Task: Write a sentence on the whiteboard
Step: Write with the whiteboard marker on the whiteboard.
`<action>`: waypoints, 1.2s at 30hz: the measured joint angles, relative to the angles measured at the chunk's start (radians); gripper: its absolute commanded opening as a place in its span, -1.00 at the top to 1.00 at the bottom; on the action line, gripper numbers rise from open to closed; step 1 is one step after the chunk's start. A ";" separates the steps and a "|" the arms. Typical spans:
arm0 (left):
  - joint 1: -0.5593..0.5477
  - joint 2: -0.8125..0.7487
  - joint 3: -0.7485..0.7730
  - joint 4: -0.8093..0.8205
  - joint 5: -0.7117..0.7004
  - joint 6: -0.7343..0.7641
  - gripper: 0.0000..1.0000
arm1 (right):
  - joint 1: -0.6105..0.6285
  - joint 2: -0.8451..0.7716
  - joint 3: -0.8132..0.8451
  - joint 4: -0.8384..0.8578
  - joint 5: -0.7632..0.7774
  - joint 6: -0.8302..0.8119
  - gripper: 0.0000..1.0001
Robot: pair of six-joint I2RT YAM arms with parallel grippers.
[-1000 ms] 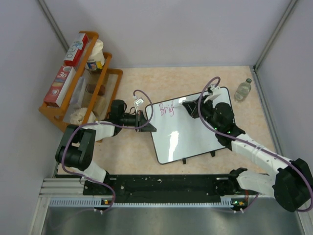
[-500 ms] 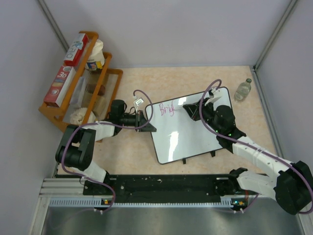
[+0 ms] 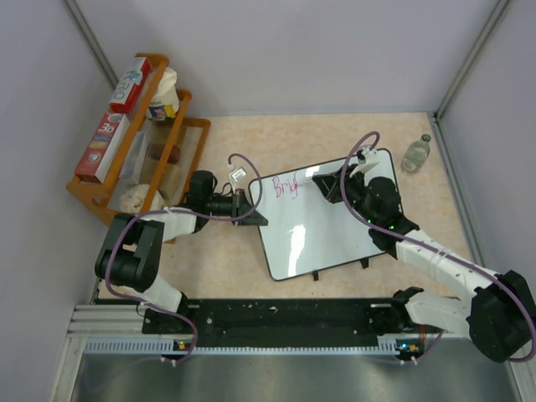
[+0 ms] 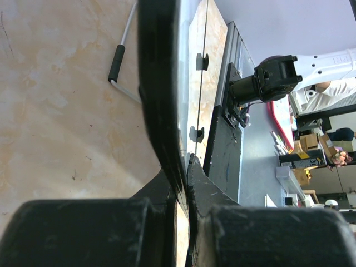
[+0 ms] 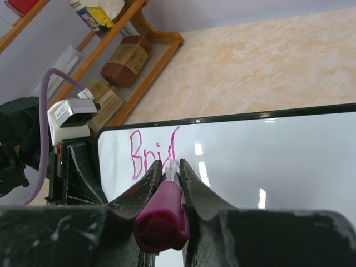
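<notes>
- Table (image 3: 226,268): a pale marbled top. The whiteboard (image 3: 318,239) stands propped at a slant at its middle, long axis running left to right with the right end a little farther from the arm bases. Its small black feet are on the near long edge.
- Wooden rack (image 3: 194,126): well to the left of the whiteboard, holding boxes and packets.
- Left arm: folded back on itself, forearm stretched sideways to the whiteboard's left edge. There the left gripper (image 3: 251,209) is clamped on the thin black frame.
- Right arm: reaches diagonally from the near right over the whiteboard's far right part, with the right gripper (image 3: 328,186) aimed leftward and low.
- Marker (image 5: 164,214): magenta, pinched tight between the right gripper's fingers (image 5: 146,181), tip down on the whiteboard.
- Sentence (image 3: 285,186): pink letters, roughly "Brig", in the whiteboard's far left corner; the marker tip sits at the last stroke.
- Clear bottle (image 3: 416,153): upright, just beyond the whiteboard's far right corner.
</notes>
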State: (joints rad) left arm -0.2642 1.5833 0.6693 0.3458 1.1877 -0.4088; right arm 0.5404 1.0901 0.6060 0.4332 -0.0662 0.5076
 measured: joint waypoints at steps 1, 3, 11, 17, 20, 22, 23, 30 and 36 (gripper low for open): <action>0.000 0.000 0.000 0.000 0.000 0.000 1.00 | 0.000 0.003 0.003 0.000 0.002 0.001 1.00; 0.000 0.000 0.000 0.000 0.000 0.000 1.00 | 0.000 0.007 0.006 0.002 0.008 0.003 1.00; 0.000 0.000 0.000 -0.001 -0.002 0.000 1.00 | 0.000 0.014 0.018 0.001 0.034 0.013 1.00; 0.000 0.000 0.000 -0.001 -0.001 0.000 1.00 | 0.000 0.016 0.024 0.000 0.065 0.014 1.00; 0.000 0.000 0.000 -0.001 -0.001 0.000 1.00 | 0.000 0.016 0.024 0.000 0.066 0.017 1.00; 0.000 0.000 0.000 -0.001 -0.002 0.000 1.00 | 0.000 0.016 0.024 0.000 0.066 0.017 1.00; 0.000 0.000 0.000 -0.001 -0.002 0.000 1.00 | 0.000 0.016 0.024 0.000 0.066 0.017 1.00; 0.000 0.000 0.000 -0.001 0.000 0.000 1.00 | 0.000 -0.002 0.022 -0.020 0.066 0.009 1.00; 0.000 0.000 0.000 -0.001 0.000 0.000 1.00 | 0.000 -0.034 -0.009 -0.031 0.064 0.001 1.00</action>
State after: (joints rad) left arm -0.2642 1.5833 0.6693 0.3450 1.1873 -0.4088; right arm 0.5404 1.0557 0.5968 0.4023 -0.0021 0.5083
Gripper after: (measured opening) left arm 0.074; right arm 0.141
